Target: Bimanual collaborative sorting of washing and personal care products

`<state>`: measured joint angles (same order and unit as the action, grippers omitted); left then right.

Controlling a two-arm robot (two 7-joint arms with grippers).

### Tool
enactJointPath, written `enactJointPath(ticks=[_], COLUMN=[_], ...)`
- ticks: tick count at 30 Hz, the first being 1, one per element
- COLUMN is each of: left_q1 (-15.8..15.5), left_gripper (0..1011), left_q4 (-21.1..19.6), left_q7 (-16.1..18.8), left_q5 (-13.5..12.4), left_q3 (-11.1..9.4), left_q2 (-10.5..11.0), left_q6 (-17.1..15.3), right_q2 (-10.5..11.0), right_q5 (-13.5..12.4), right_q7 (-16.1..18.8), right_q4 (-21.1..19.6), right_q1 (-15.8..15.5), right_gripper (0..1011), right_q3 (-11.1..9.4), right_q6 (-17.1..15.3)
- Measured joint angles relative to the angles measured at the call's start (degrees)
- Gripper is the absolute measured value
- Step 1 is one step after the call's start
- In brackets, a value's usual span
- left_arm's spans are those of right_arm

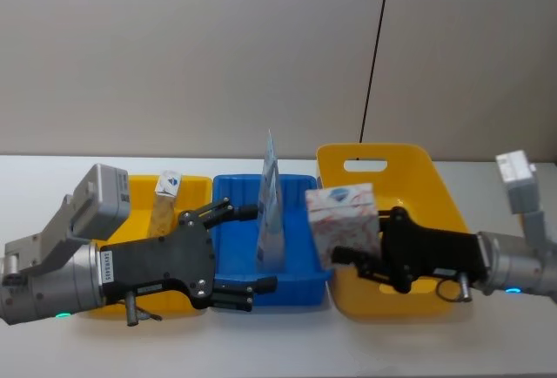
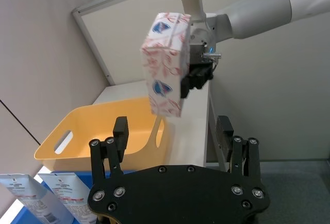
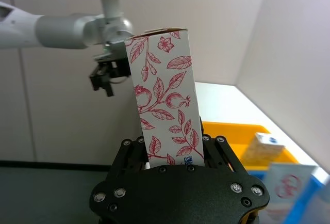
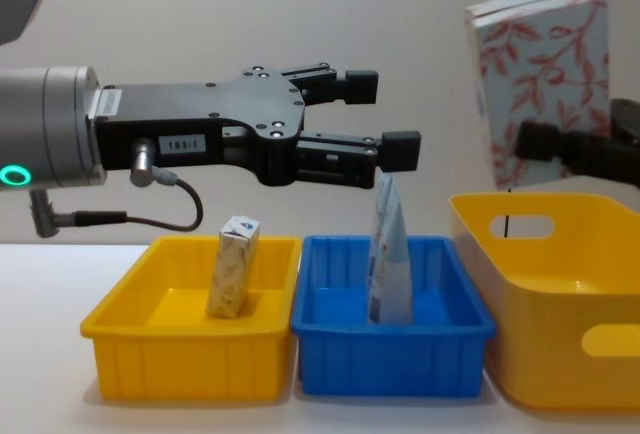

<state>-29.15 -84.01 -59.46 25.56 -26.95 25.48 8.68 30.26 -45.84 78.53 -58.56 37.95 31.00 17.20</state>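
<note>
Three bins side by side on the tabletop [image 1: 43, 178]: small yellow bin [image 1: 139, 191] with cream carton [image 1: 165, 204], blue bin [image 1: 300, 256] with two upright pale-blue pouches [image 1: 271, 212], large yellow bin [image 1: 418, 178]. Left hand [image 1: 239, 249], fingers spread, over the first two; right hand [image 1: 361, 243] clasps a leaf-printed white box [image 1: 342, 217] over the last two.

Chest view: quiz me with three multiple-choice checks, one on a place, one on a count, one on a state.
1. The cream carton stands in: A the blue bin; B the left yellow bin; C the large yellow bin.
2. How many bins: A two; B three; C four.
3. The left hand is: A shut on the carton; B shut, empty; C open, empty.
B, it stands upright inside the left yellow bin. B, two yellow, one blue. C, its fingers are spread with nothing between.
</note>
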Motion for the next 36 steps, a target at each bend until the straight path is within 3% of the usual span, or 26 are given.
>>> enactJointPath(ticks=[17,36], left_q1=[0.0,0.0], left_gripper=[1001,1001], left_q4=[0.0,0.0], left_q7=[0.0,0.0], left_q5=[0.0,0.0], left_q3=[0.0,0.0], left_q2=[0.0,0.0], left_q6=[0.0,0.0], right_q2=[4.5,5.94], right_q5=[0.88,6.82], right_q7=[-11.92,-30.75], right_q4=[-4.23,-8.14], right_q1=[-4.85,-9.53], right_gripper=[375,375], right_q3=[-4.33,-7.2], right_q6=[0.51,-2.41])
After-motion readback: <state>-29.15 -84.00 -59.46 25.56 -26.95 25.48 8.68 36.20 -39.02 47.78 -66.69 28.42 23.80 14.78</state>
